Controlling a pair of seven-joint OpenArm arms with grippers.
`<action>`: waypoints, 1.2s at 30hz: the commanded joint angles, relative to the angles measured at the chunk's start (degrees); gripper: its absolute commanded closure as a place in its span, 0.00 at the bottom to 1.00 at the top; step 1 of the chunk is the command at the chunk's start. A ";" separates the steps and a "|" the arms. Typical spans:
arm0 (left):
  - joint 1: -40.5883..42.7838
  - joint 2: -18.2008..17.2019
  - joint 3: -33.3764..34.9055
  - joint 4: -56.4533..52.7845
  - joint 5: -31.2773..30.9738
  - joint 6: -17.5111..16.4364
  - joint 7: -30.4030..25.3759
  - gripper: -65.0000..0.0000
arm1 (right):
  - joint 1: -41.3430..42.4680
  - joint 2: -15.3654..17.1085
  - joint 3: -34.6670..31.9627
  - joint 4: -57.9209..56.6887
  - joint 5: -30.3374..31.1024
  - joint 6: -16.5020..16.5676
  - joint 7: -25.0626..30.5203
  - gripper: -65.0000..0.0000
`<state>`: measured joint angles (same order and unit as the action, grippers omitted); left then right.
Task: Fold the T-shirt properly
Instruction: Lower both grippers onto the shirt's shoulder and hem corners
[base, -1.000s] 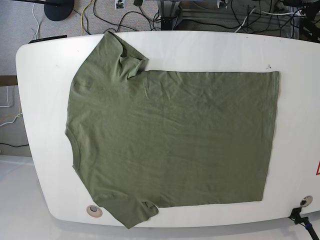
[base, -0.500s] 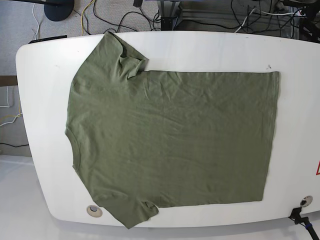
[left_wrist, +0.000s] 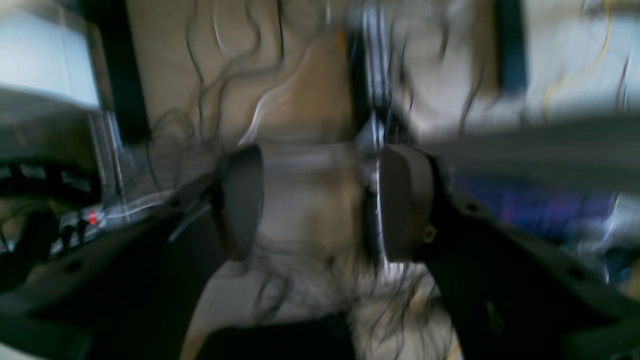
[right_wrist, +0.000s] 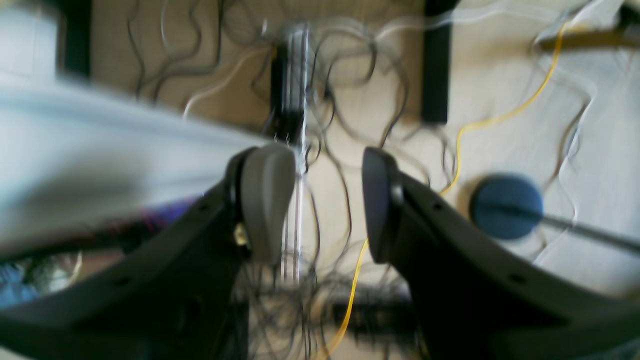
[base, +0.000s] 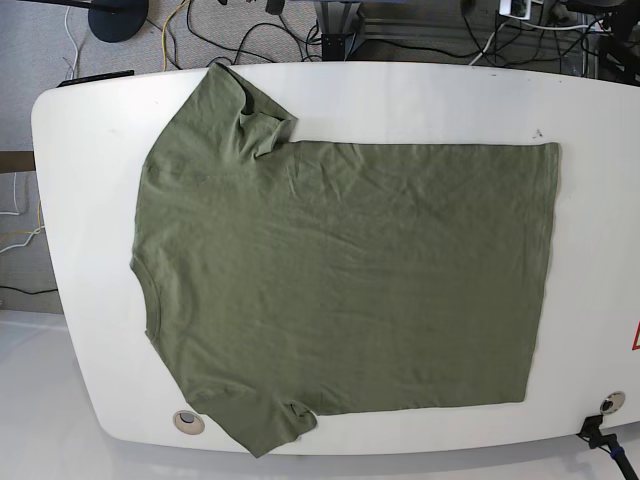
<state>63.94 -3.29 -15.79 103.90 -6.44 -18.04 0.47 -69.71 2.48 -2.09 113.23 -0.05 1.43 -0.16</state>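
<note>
A: Where does the base view sit?
B: High above the white surface (base: 420, 100), looking straight down.
A: And the wrist views?
B: Each looks out past its own fingers, blurred, sharing the cable-strewn floor (right_wrist: 500, 85).

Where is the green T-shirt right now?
In the base view the T-shirt lies spread flat on the white table, collar toward the left edge, hem toward the right.

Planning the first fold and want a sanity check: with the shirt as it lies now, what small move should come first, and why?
Probably bring both arms down toward the T-shirt. It lies spread flat and unfolded on the white table, neck at the base view's left, and no arm shows over it. The left tool and right tool stand open and empty, facing the cabled floor.
</note>
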 joint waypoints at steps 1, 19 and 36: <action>-0.34 -0.36 -1.57 4.37 -4.68 -0.02 -0.95 0.46 | 0.31 -0.15 -0.07 2.24 0.01 0.46 1.17 0.61; -21.00 -1.77 -21.53 6.21 -37.83 -5.65 24.72 0.46 | 18.77 11.10 4.07 2.15 45.20 0.46 -0.41 0.61; -32.78 -1.85 -34.80 6.04 -37.21 -10.13 45.20 0.46 | 23.60 11.72 15.14 -7.87 64.54 0.46 -16.93 0.61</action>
<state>30.65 -4.45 -50.24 109.03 -44.40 -27.94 46.72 -45.50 13.82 13.91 105.14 63.57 1.04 -17.67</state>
